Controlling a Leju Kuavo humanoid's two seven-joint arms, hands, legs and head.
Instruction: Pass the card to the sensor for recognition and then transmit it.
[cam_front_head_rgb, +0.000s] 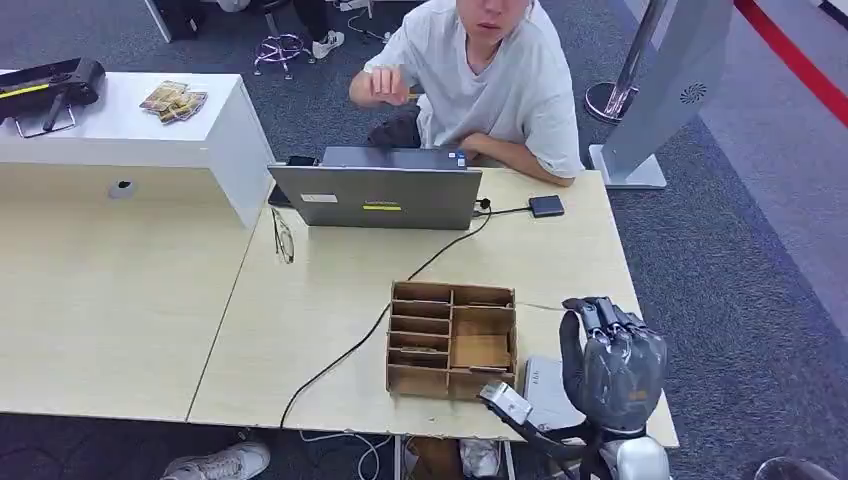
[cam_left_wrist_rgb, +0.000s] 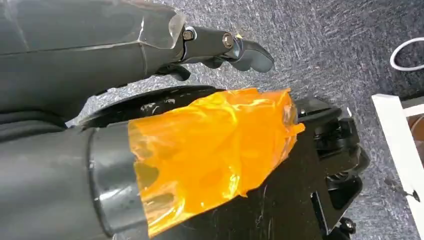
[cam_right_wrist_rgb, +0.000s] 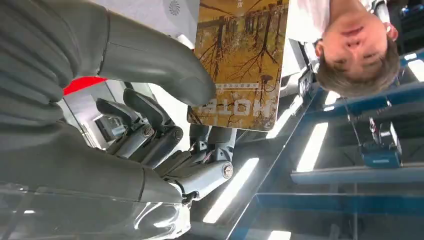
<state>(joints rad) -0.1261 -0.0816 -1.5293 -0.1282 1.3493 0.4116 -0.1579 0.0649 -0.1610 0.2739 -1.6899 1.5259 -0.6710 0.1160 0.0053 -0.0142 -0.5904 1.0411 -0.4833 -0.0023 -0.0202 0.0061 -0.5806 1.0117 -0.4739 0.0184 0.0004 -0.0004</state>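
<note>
Pale wood table (cam_front_head_rgb: 120, 330) on grey carpet, person (cam_front_head_rgb: 500, 80) seated at far side behind laptop (cam_front_head_rgb: 378, 196). Near edge, right: right hand (cam_front_head_rgb: 612, 365) raised, thumb and fingers pinching card (cam_right_wrist_rgb: 239, 60), yellow tree print, held upright. Flat grey sensor (cam_front_head_rgb: 545, 385) lies on table just beside that hand; card not yet on it, so recognition and hand-over both seem left. Left hand (cam_left_wrist_rgb: 220, 45) hangs low over carpet, fingers open, nothing held. Mid-table: wooden divided box (cam_front_head_rgb: 452, 340), slots apparently hold few flat cards. Far left, white counter carries card stack (cam_front_head_rgb: 173, 100).

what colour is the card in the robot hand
Golden-yellow card with dark bare trees, best in the right wrist view.
</note>
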